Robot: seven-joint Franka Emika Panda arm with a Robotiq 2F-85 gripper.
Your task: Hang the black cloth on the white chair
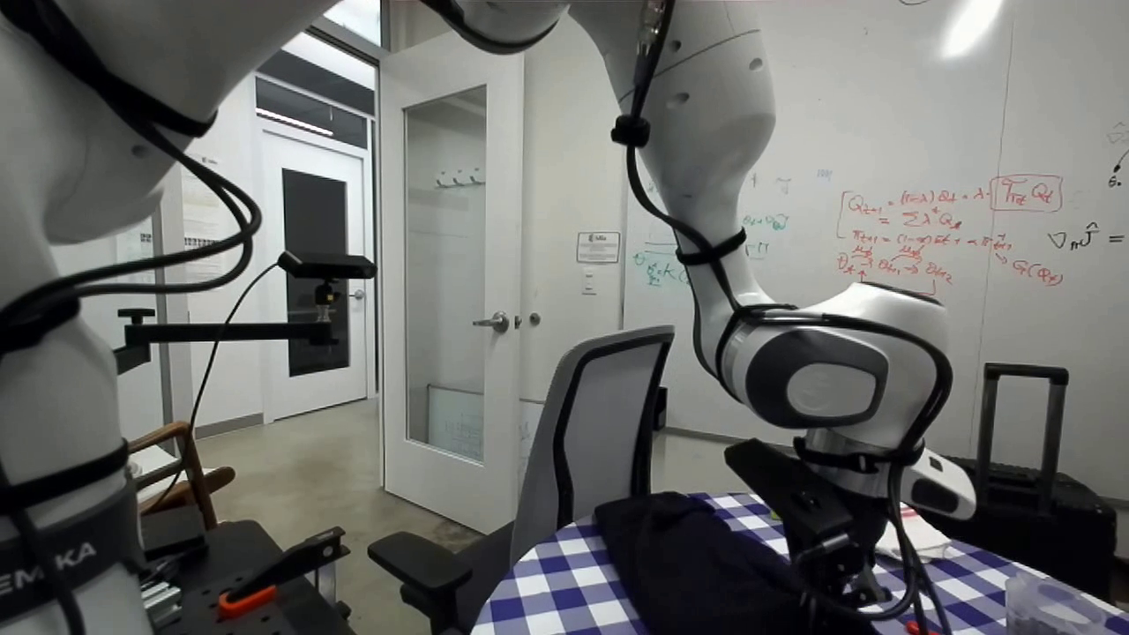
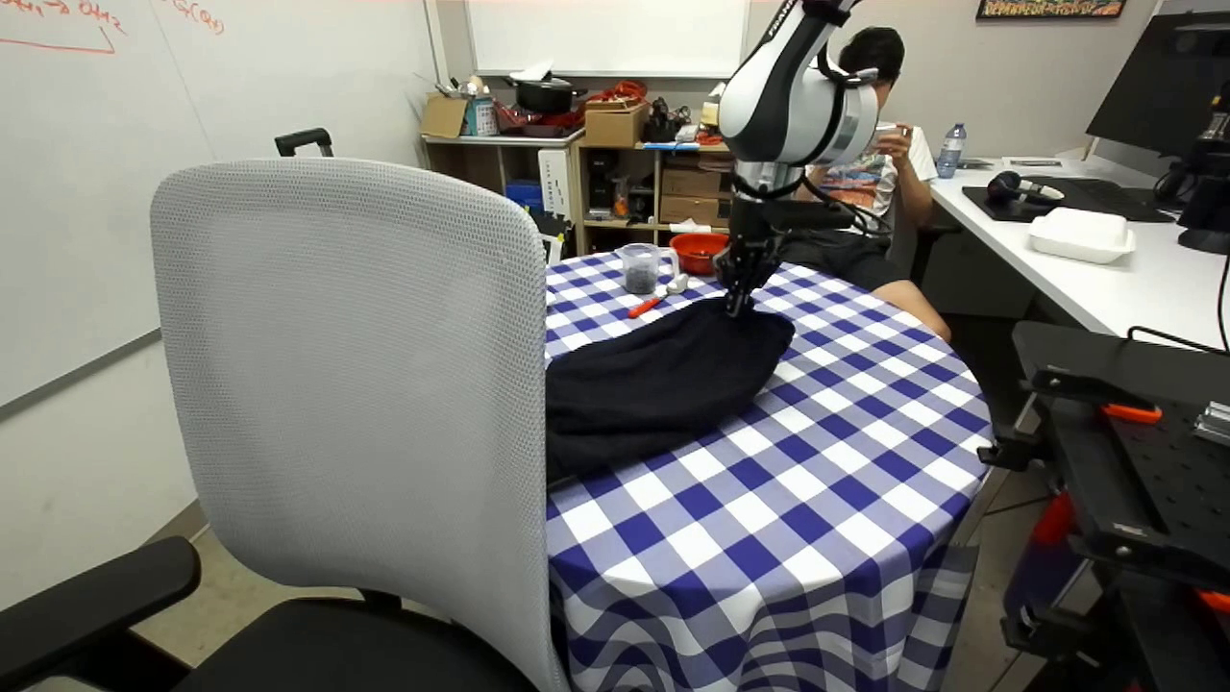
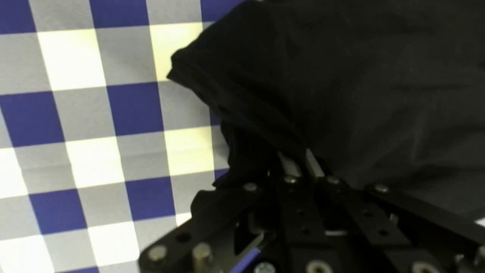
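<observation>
Black cloth (image 2: 663, 384) | matte, creased | fold pinched between fingers (image 3: 290, 167)

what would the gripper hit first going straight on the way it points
Black fabric cloth: the black two-fingered gripper points down into it, jaws closed on a fold. Beneath, probably the blue-and-white checked tablecloth, though depth there is unclear.

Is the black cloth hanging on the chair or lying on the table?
Lying on the checkered table: both exterior views show the black cloth loosely spread there, with none over the top of the chair.
</observation>
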